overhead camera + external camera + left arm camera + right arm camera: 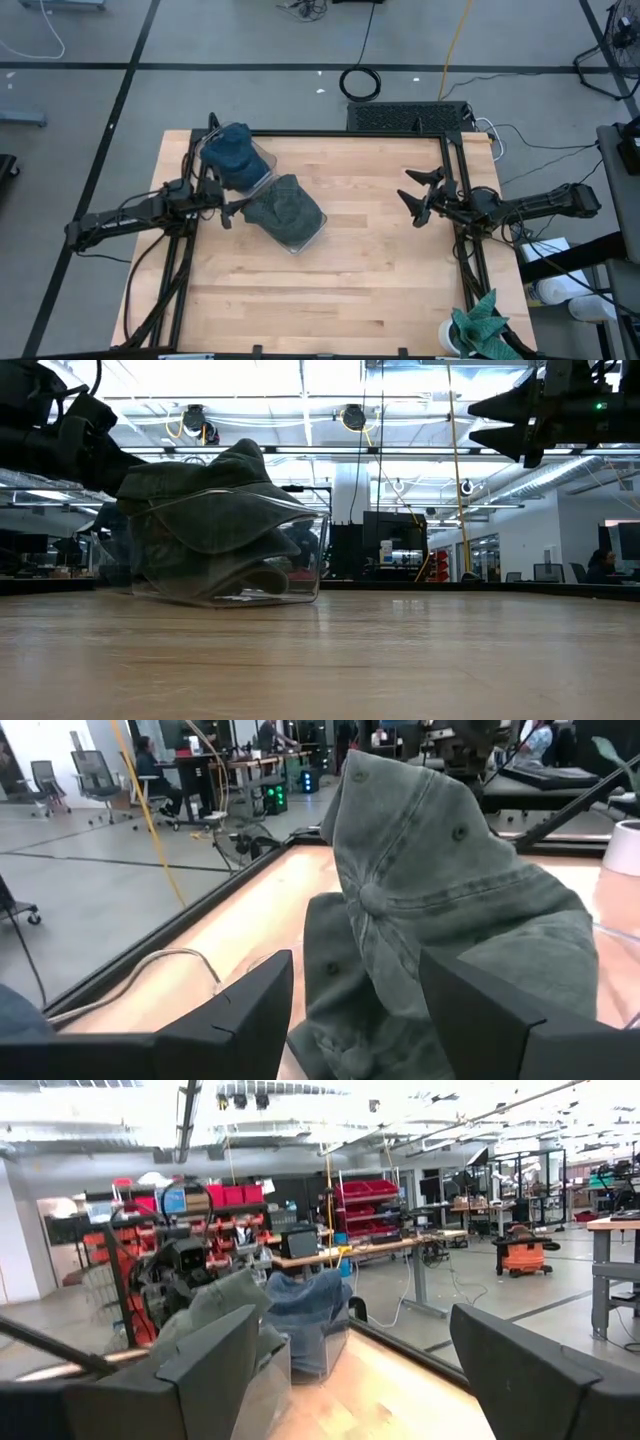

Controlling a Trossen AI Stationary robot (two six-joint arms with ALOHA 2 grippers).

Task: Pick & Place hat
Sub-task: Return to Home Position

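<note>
Grey cap [282, 203] in clear bin [316, 231]; L tool [231, 211] spread beside bin; R tool [410, 187] spread, well apart.

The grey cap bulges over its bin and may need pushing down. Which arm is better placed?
Left, likely: the left gripper, open, is right beside the grey cap in its bin; the right gripper is far off.

table [330, 290]: wood | cable coil [360, 82]: on floor | green plant [482, 322], perhaps: by table's corner
</note>
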